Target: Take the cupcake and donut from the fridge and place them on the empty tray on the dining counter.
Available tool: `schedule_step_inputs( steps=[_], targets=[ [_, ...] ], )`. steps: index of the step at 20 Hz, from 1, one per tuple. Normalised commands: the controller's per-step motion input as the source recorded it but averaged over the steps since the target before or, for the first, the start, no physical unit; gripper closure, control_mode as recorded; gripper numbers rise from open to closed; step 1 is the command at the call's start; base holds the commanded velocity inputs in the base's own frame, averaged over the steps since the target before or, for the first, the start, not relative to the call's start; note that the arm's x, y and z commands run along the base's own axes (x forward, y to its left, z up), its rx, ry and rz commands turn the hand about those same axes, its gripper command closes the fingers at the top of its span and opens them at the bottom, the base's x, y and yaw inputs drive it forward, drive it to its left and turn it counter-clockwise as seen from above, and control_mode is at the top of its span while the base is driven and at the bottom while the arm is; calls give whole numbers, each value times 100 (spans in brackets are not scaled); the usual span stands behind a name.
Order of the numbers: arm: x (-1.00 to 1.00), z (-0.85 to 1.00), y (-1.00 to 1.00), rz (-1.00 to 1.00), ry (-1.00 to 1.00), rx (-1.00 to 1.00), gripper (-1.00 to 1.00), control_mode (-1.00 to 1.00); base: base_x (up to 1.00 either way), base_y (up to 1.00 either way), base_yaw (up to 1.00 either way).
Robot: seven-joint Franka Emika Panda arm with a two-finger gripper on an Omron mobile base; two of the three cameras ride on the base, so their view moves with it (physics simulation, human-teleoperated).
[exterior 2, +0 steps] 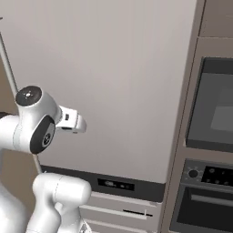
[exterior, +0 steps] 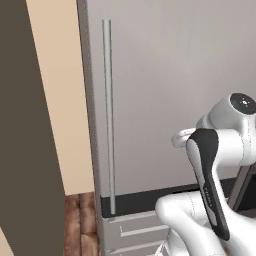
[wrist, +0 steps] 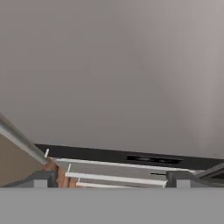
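Note:
The fridge (exterior: 175, 100) stands right in front of me with its tall grey door shut. Its long thin handle (exterior: 107, 115) runs down the door's left edge. In the hand view the door (wrist: 109, 65) is close ahead and the handle (wrist: 19, 142) crosses the lower left. My gripper (wrist: 111, 181) is open, its fingertips (wrist: 41, 179) wide apart with nothing between them, and it faces the lower part of the door to the right of the handle. The cupcake and donut are hidden behind the shut door. The tray and the dining counter are out of view.
Grey drawers (exterior: 130, 230) sit under the door, below a dark band. A dark cabinet panel (exterior: 25, 125) stands close on the left, beside a beige wall and wooden floor (exterior: 80, 220). Built-in ovens (exterior 2: 214, 109) fill the dark cabinet to the fridge's right.

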Motion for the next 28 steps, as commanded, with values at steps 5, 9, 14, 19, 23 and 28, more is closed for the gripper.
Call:
schedule_step_inputs(
  steps=[5, 9, 14, 19, 23, 28],
  targets=[
    [-55, -36, 0, 0, -12, 0, -100, -100, 0, 0, 0],
    [-3, 0, 0, 0, 0, 0, -100, 100, 0, 0, 0],
    [0, 0, 0, 0, 0, 0, -100, 100, -43, 0, 0],
    [0, 0, 0, 0, 0, 0, -100, 100, -85, 13, 1],
    [0, 0, 0, 0, 0, 0, -100, 100, -36, 58, 3],
    [0, 0, 0, 0, 0, 0, -100, 100, -19, 80, 5]
  ],
)
